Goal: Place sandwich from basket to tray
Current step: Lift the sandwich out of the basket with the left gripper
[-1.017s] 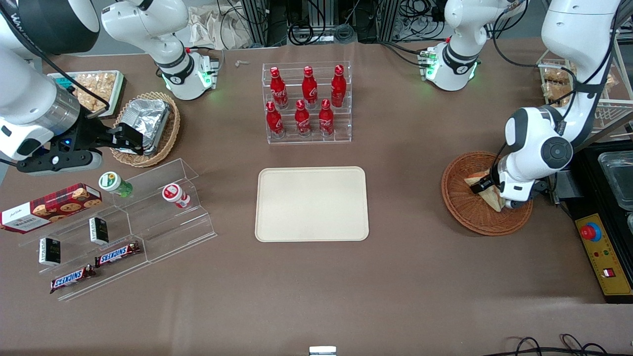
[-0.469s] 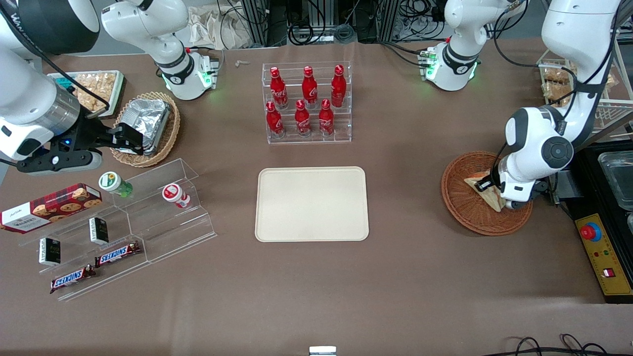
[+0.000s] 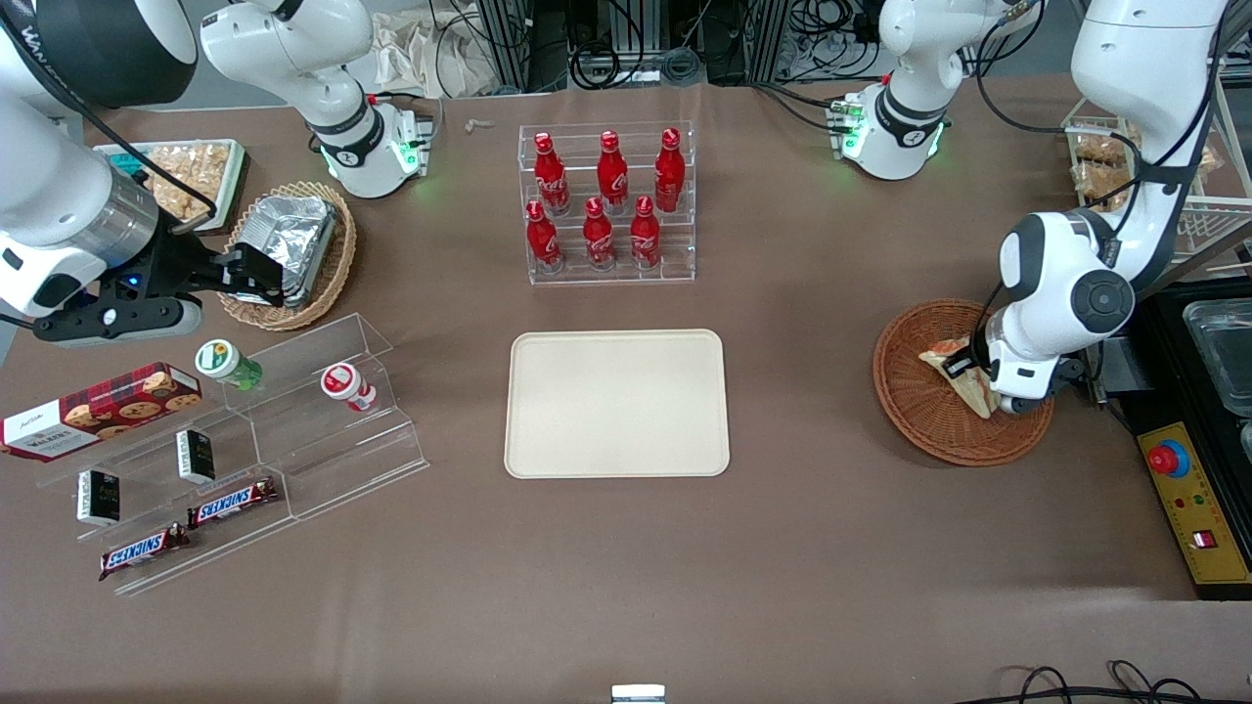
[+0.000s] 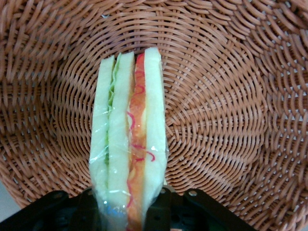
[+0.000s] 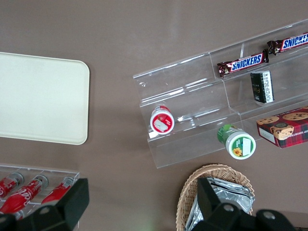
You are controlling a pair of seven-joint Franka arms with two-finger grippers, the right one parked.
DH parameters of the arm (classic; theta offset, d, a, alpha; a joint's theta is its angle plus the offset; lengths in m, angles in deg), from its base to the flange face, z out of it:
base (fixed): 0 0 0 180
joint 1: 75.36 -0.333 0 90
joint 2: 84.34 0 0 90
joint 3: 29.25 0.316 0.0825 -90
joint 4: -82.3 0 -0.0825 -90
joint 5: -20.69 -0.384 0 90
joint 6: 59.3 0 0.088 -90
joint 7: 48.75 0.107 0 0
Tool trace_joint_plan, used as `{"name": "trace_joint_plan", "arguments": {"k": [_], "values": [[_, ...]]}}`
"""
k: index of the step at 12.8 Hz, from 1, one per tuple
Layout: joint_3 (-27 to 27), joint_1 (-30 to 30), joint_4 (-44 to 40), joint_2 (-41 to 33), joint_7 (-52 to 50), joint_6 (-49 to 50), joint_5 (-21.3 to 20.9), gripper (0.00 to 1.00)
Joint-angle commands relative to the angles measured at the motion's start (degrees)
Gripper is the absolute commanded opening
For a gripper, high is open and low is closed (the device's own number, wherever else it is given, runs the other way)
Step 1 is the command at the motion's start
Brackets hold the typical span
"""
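The sandwich [image 3: 954,370] is a clear-wrapped wedge of white bread with red-orange and green filling; it sits in the reddish-brown wicker basket [image 3: 910,401] toward the working arm's end of the table. My left gripper [image 3: 963,367] is down in the basket, shut on the sandwich. In the left wrist view the sandwich [image 4: 129,139] stands on edge between the black fingers [image 4: 166,211], over the basket weave [image 4: 226,120]. The cream tray [image 3: 617,403] lies flat at the table's middle, with nothing on it; it also shows in the right wrist view [image 5: 38,96].
A clear rack of red bottles [image 3: 608,205] stands farther from the camera than the tray. Stepped acrylic racks [image 3: 245,460] with snacks and a tan basket with a foil container [image 3: 293,244] lie toward the parked arm's end. A yellow control box [image 3: 1188,489] sits beside the basket.
The gripper's fingers have closed onto the sandwich, which has tipped up slightly within the basket. The arm has hardly shifted.
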Motion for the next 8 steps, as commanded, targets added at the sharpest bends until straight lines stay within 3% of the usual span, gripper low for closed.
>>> {"name": "trace_joint_plan", "arguments": {"k": [1, 8], "values": [[-0.1, -0.3, 0.2, -1.9, -0.9, -0.1, -1.4, 0.12], [-0.2, -0.3, -16.1, -2.4, -0.9, 20.3, -0.2, 0.14]]}}
